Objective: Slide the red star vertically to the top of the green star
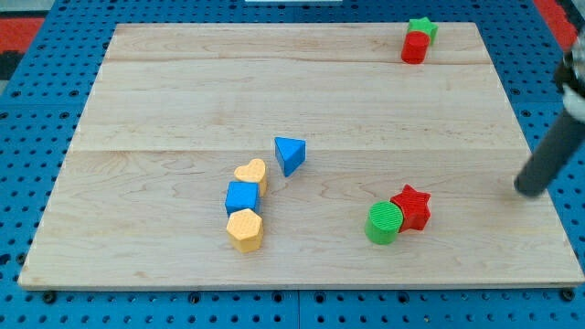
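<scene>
My tip (527, 190) is moving near the view's right edge of the wooden board (183, 91), well apart from every block — a bare rod with no jaws to open or close, and touching nothing.

The red star (412, 206) is sitting toward the view's lower right, pressed against a green cylinder (385, 222) on its left. The green star (422, 27) is lying far off at the view's top right corner, with a red cylinder (414, 47) touching it just below.

The risks are looking plain. The red star is needing a long run toward the view's top, and an off-centre push is likely to spin it or let it slip sideways off the rod. Coming in from below, my tip may be catching the green cylinder and dragging it along. The red cylinder is standing right in the path beneath the green star, so a straight run could be shoving both out of place. Room above the green star is looking scant — the red star could be going over the board's edge.

A blue triangular block (290, 154), a yellow heart (250, 174), a blue cube (242, 196) and a yellow hexagonal block (245, 228) are clustering near the middle, out of the way.
</scene>
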Robot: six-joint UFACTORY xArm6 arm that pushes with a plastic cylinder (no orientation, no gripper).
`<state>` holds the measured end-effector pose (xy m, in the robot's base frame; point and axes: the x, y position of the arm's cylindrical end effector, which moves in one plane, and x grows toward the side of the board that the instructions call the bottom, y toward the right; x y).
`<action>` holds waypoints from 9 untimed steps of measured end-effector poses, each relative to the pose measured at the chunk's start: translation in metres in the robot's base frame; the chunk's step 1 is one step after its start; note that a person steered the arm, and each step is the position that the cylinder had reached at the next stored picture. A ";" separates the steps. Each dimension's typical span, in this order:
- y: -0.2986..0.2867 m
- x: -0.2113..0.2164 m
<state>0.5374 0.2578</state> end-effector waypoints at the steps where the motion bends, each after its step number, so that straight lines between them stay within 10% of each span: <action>1: -0.064 0.056; 2: -0.168 0.052; 6: -0.076 -0.022; 9: -0.170 -0.120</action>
<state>0.4175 0.0878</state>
